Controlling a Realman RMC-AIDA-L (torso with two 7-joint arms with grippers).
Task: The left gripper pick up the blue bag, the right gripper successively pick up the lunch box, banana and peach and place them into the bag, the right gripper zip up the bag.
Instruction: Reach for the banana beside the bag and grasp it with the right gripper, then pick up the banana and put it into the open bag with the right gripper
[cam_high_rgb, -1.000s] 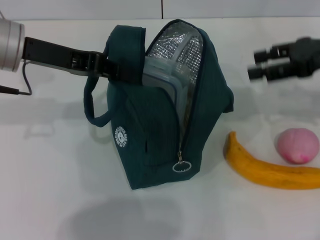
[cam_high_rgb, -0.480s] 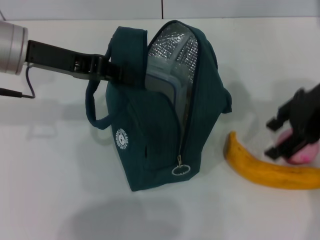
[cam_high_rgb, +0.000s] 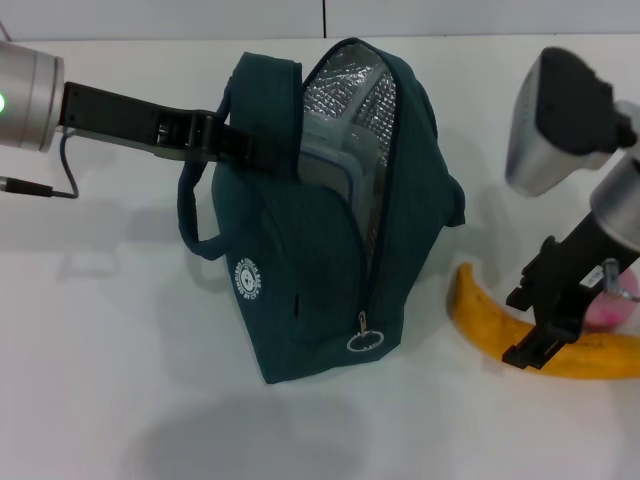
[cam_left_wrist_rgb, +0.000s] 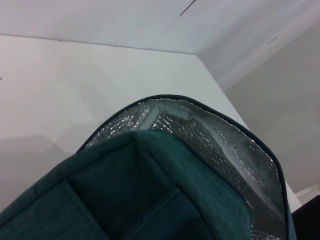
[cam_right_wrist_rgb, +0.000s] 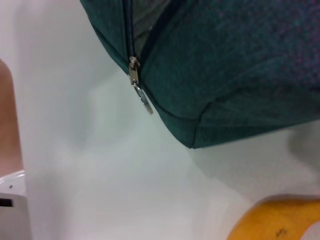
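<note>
The blue bag (cam_high_rgb: 310, 270) stands open in the middle of the table, silver foil lining showing. My left gripper (cam_high_rgb: 248, 148) is shut on its top edge by the handle and holds it up. The lunch box (cam_high_rgb: 328, 165) sits upright inside the bag. My right gripper (cam_high_rgb: 518, 328) is open and low over the near end of the banana (cam_high_rgb: 478, 318), one finger on each side. The peach (cam_high_rgb: 626, 308) lies behind that gripper, mostly hidden. The right wrist view shows the bag's lower corner (cam_right_wrist_rgb: 225, 60), its ring zipper pull (cam_right_wrist_rgb: 141, 97) and the banana's end (cam_right_wrist_rgb: 277, 222). The left wrist view shows the bag's rim (cam_left_wrist_rgb: 150, 190).
The white table (cam_high_rgb: 120, 380) stretches to the left and in front of the bag. The zipper pull (cam_high_rgb: 365, 340) hangs at the bottom of the open zip track. A wall edge runs along the back.
My right gripper has come down from the back right and forward to the banana, now covering most of the peach. The left gripper and bag have shifted slightly to the right.
</note>
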